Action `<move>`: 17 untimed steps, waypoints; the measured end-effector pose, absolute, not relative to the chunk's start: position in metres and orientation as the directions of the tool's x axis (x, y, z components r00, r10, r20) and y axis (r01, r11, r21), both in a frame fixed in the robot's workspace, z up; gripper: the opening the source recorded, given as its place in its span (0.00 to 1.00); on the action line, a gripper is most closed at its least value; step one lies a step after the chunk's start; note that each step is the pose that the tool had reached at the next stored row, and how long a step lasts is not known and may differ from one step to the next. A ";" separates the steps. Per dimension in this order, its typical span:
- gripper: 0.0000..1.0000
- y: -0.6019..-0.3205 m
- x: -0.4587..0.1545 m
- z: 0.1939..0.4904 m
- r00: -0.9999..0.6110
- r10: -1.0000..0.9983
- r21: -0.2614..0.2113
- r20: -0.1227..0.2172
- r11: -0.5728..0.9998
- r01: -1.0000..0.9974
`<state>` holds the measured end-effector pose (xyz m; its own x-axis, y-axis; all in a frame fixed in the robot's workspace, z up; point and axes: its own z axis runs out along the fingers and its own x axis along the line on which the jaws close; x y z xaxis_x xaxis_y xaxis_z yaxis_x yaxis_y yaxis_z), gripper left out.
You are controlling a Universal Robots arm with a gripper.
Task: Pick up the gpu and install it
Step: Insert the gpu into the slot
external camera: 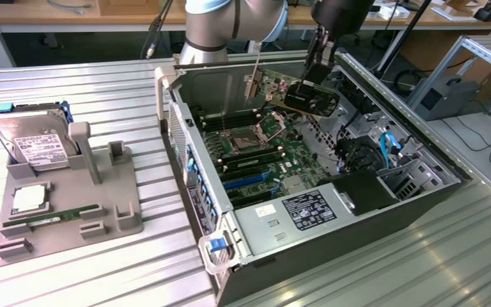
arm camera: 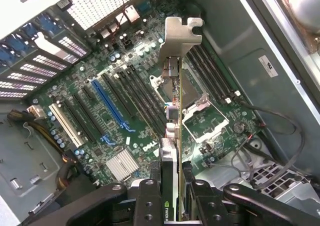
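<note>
Black tool (arm camera: 172,178) is clamped on the gpu (arm camera: 174,121), holding it edge-on above the motherboard (arm camera: 115,121) inside the open computer case (external camera: 357,243). In the exterior view the card hangs clear of the board, at one o'clock from the CPU socket (external camera: 250,135). A hard drive (external camera: 32,144) stands in a grey holder (external camera: 66,246) on the bench (external camera: 126,281), at nine o'clock from the case.

One gpu (external camera: 301,96), one hard drive (external camera: 32,144), one memory stick (external camera: 54,219).
</note>
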<state>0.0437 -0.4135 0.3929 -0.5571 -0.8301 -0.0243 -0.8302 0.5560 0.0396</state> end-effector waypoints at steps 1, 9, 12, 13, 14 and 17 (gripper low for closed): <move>0.27 -0.414 0.044 0.393 -0.552 -0.834 0.040 -0.024 0.551 -0.834; 0.27 -0.414 0.044 0.393 -0.503 -0.864 0.040 -0.024 0.502 -0.864; 0.27 -0.414 0.044 0.393 -0.481 -0.876 0.040 -0.024 0.480 -0.876; 0.27 -0.414 0.044 0.393 -0.474 -0.880 0.040 -0.024 0.473 -0.880; 0.27 -0.414 0.044 0.393 -0.471 -0.882 0.040 -0.024 0.470 -0.882; 0.27 -0.414 0.044 0.393 -0.454 -0.891 0.040 -0.024 0.453 -0.891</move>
